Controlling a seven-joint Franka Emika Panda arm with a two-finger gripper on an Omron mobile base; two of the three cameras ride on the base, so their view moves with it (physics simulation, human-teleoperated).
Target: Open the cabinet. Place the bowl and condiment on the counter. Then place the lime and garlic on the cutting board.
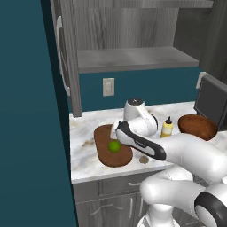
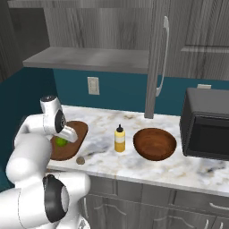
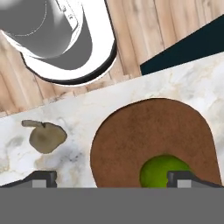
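The grey cabinet [image 1: 128, 26] stands open with its shelf [image 1: 133, 58] bare. On the marble counter [image 1: 88, 164] lies the dark oval cutting board [image 1: 106, 157], and the lime [image 1: 114, 146] rests on it. My gripper [image 1: 116, 132] hovers open just above the board with nothing between its fingers. In the hand view the lime [image 3: 161, 169] sits by one fingertip [image 3: 181, 178]. The tan garlic [image 1: 143, 159] lies on the counter just off the board's end. Further right stand the yellow condiment [image 1: 167, 128] and the wooden bowl [image 1: 197, 127].
A black microwave [image 2: 208, 129] stands on the counter right of the bowl. The open cabinet doors [image 2: 156, 58] hang out over the counter on both sides. A wall outlet [image 1: 108, 87] is behind the board. Drawers [image 1: 128, 184] run below the counter edge.
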